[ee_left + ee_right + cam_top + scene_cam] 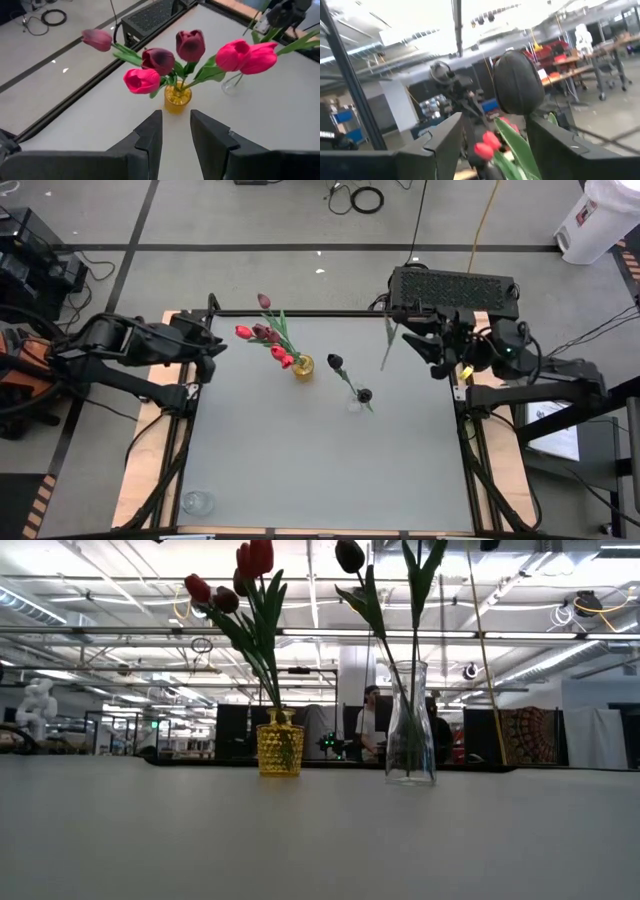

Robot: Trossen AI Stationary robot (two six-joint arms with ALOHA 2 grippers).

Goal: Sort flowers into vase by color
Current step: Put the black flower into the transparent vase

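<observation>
My right gripper (432, 352) hovering at far right table edge, fingers closing on dark tulip (518, 82), head up, green stem (388, 345) trailing toward table centre. My left gripper (175, 131) waiting at far left edge, fingers parted narrowly, gripping nothing, pointing at yellow vase (303, 367). Yellow vase holding red, pink and maroon tulips (265, 335), left of centre. Clear glass vase (356, 402) just right of it, holding two near-black tulips (336, 361). Small glass (196, 502) sitting at near left corner.
</observation>
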